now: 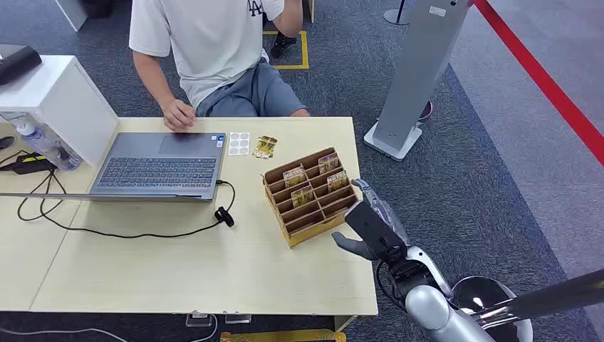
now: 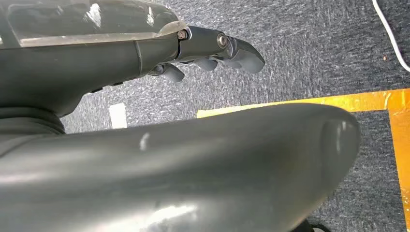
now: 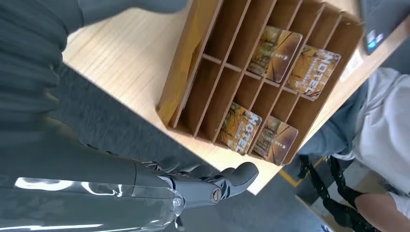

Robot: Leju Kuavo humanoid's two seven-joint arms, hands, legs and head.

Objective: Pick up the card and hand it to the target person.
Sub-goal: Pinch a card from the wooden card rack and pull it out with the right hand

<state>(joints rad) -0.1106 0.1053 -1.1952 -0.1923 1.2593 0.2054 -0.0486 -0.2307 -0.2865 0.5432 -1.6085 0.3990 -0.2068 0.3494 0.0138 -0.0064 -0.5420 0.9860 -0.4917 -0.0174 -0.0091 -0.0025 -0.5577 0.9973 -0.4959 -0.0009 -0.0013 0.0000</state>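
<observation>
Robot hand [image 1: 372,226] of mine hangs empty, fingers apart, beside the rack [image 1: 311,195]; its card [image 1: 302,194] looks thin, stiff, slick, best pinched by the exposed top edge

One rack [image 1: 310,196] sits right of one laptop [image 1: 162,166]; it holds four cards [image 1: 294,175]. A fifth card [image 1: 265,147] and one sticker sheet [image 1: 239,143] lie between laptop and rack. One person [image 1: 214,50] sits behind the laptop.

Robot's right arm [image 1: 434,308] is shiny silver metal with black cables at the wrist, ending in a dark grey hand [image 1: 370,226]; small screws dot the fingers [image 3: 227,181].
</observation>
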